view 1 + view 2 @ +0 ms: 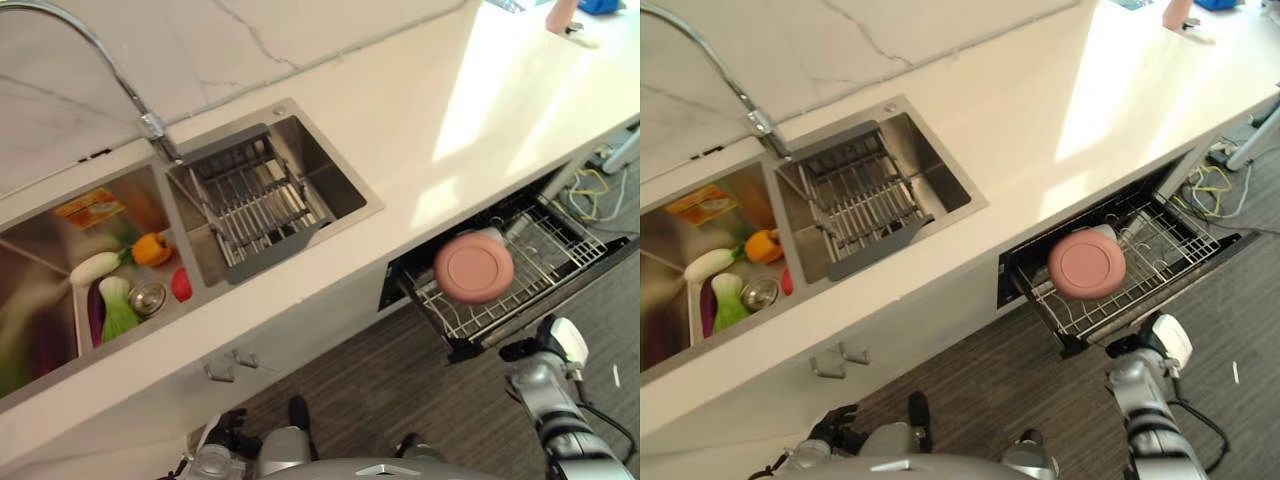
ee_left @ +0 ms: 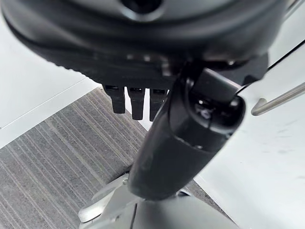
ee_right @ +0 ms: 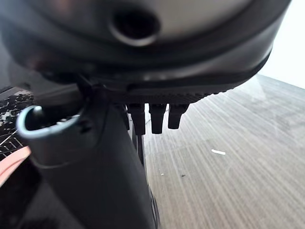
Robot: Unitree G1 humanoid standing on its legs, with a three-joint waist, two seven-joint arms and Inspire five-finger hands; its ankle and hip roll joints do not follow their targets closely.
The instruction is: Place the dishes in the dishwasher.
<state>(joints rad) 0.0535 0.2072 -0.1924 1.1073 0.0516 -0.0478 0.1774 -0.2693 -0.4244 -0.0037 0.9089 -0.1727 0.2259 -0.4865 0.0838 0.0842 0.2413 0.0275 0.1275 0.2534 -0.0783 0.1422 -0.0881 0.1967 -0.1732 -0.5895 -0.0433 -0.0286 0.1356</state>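
A round pink dish [image 1: 473,267] lies in the wire rack of the open dishwasher drawer [image 1: 560,262], under the counter at the right; its pink rim [image 3: 9,167] also shows in the right wrist view. My right hand [image 1: 545,350] hangs just in front of the drawer's front edge, apart from the dish, fingers [image 3: 157,119] straight and holding nothing. Low by the cabinet front is my left hand [image 1: 225,435], with relaxed, empty fingers [image 2: 136,102] over the striped floor.
A white counter [image 1: 420,130] runs across. The double sink holds a grey drying rack [image 1: 255,205] in its right basin and vegetables [image 1: 150,250] in its left, under a curved tap [image 1: 110,70]. Cabinet handles [image 1: 230,367] stick out below.
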